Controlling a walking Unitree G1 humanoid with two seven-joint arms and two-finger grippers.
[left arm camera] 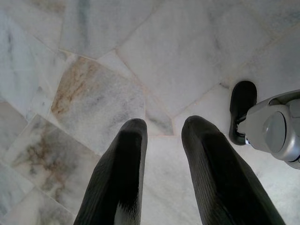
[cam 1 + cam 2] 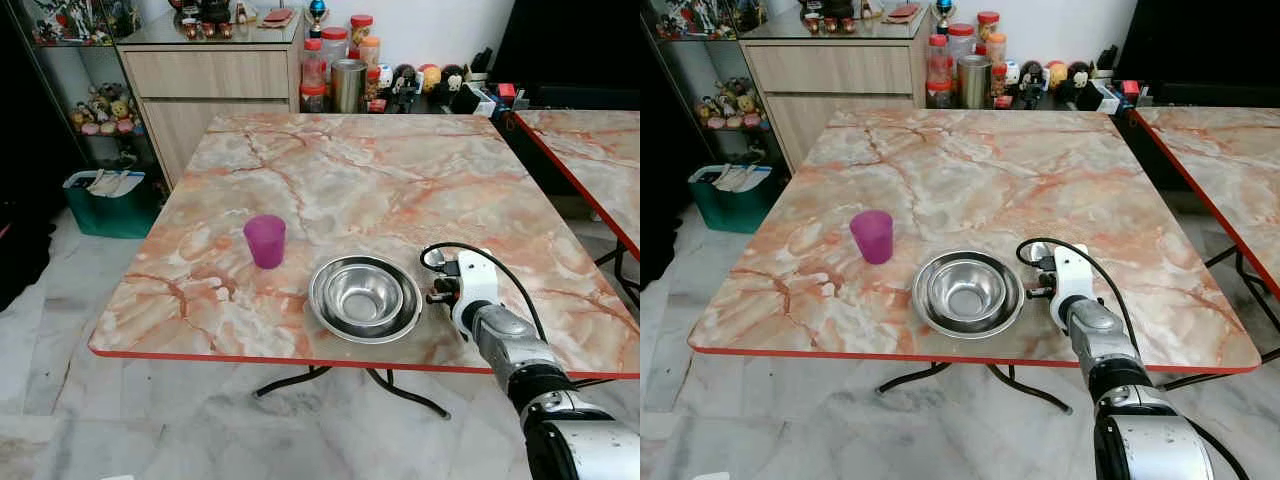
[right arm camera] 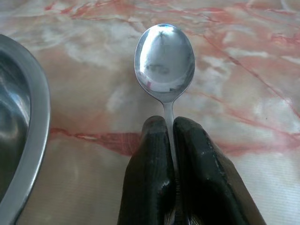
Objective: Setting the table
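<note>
Right arm out front, and its right gripper [image 3: 169,140] is clamped tight on the handle of a spoon [image 3: 164,58], fingers pinched together with the thin stem between them. Bowl of the spoon faces up, hovering low over the marble table [image 2: 400,170], just to the right of the metal bowl [image 2: 365,298] near the front edge. From the head view the gripper sits just beside that bowl's right rim, not touching it as far as can be told.

Over on the left of the bowl stands a purple cup [image 2: 265,241], upright, a little apart. Far side of the table, jars and toys line up along a cabinet [image 2: 210,75]; a green bin [image 2: 110,205] sits on the floor to the left.

Left gripper [image 1: 161,164] hangs idle over the floor tiles, fingers parted, holding nothing.

So the step in hand looks like placing the spoon beside the bowl. Next move calls for lowering it flat onto the marble, clear of the rim, then easing the fingers apart so the spoon doesn't skid or flip.
</note>
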